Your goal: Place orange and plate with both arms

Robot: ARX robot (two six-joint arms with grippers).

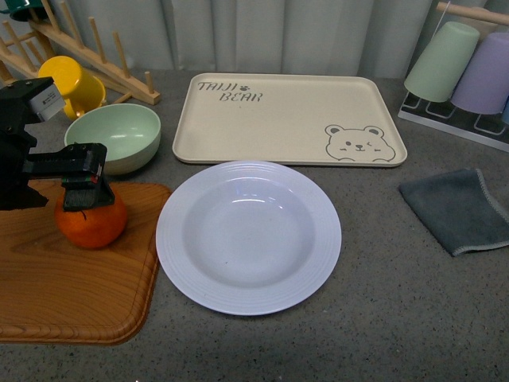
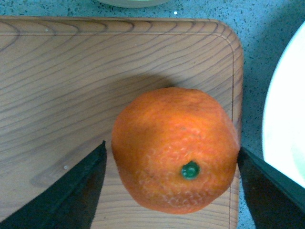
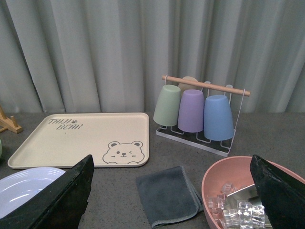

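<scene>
Here my left arm [image 1: 16, 171] is reaching in from the left over the wooden board [image 1: 64, 294], my left pincer [image 1: 83, 192] pointing down, standing open astride the orange [image 1: 91, 223]: one finger [image 2: 267, 191] touching the peel, the other just beside. The white plate [image 1: 171, 239] is lying beside the board, bear tray [image 1: 270, 119] behind it, green bowl [image 1: 127, 163] behind the orange. My right pincer [image 3: 171, 162] is gaping wide, holding nothing.

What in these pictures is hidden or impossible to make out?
- Front view: the left hand covers the top of the orange; whether it grips yet is unclear.
- Right wrist view: the pink bowl is cut off by the picture edge.
- Right wrist view: a cup behind the purple cup barely shows.
- Front view: the wooden board runs off the left edge.
</scene>
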